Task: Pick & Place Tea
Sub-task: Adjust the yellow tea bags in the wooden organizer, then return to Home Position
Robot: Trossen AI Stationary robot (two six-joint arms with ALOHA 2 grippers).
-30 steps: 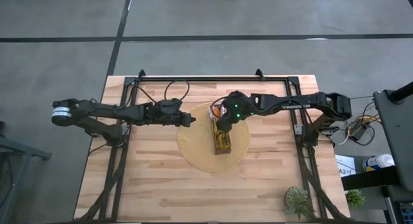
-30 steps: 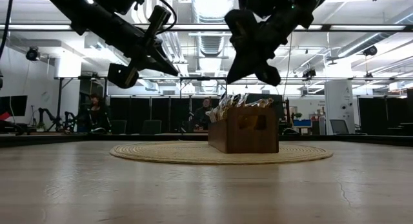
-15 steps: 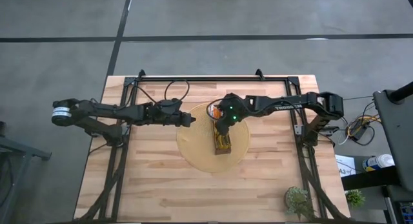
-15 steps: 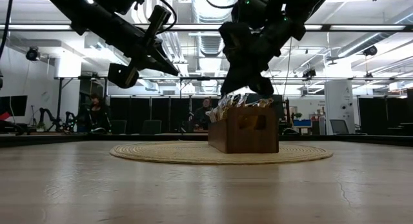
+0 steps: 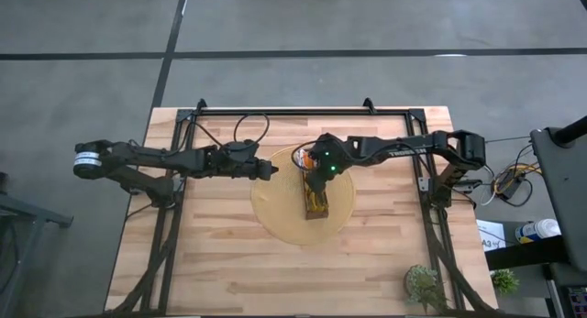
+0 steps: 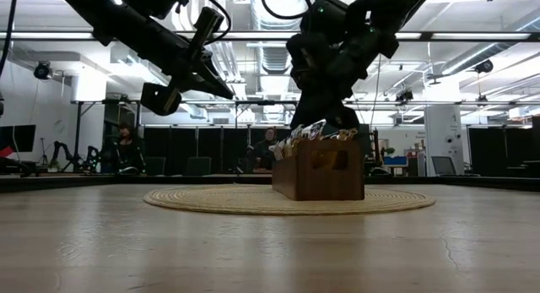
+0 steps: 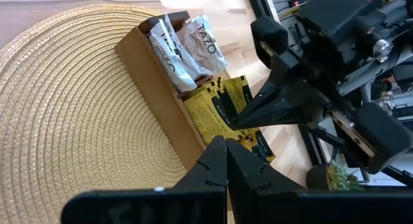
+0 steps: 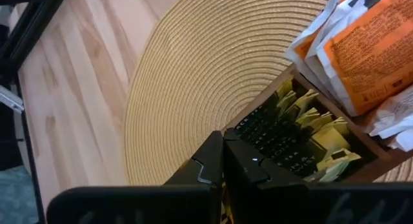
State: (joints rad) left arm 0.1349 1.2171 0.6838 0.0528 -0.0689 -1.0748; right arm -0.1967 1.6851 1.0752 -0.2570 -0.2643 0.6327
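Observation:
A narrow brown wooden tray [image 5: 316, 206] [image 6: 319, 176] stands on the round straw mat [image 5: 275, 213]. Tea sachets stand on edge in it: dark green-and-yellow ones [image 8: 271, 137] [image 7: 219, 104], and white and orange ones [image 8: 368, 43] [image 7: 193, 43] at its far end. My right gripper [image 8: 222, 141] [image 6: 305, 124] is shut, directly above the tray, its tips just above the green-and-yellow sachets. My left gripper [image 7: 222, 145] [image 5: 272, 171] is shut and hangs in the air over the mat's left edge, pointing at the tray. My right gripper comes from above, slanting down from the table's right, and its shut fingertips [image 7: 240, 119] hover just above the green-and-yellow sachets [image 7: 226, 114] standing in the tray. Whether one sachet is pinched between the fingers, I cannot tell.
A black frame [image 5: 303, 113] runs along the table's far edge and down both sides. A small potted plant [image 5: 425, 283] sits at the near right corner. Bare wood [image 5: 229, 263] lies near of the mat. People sit in the room behind the table [image 6: 126, 145].
My right gripper has come down above the tray to just over the tops of the sachets. The tray and the sachets stand as before.

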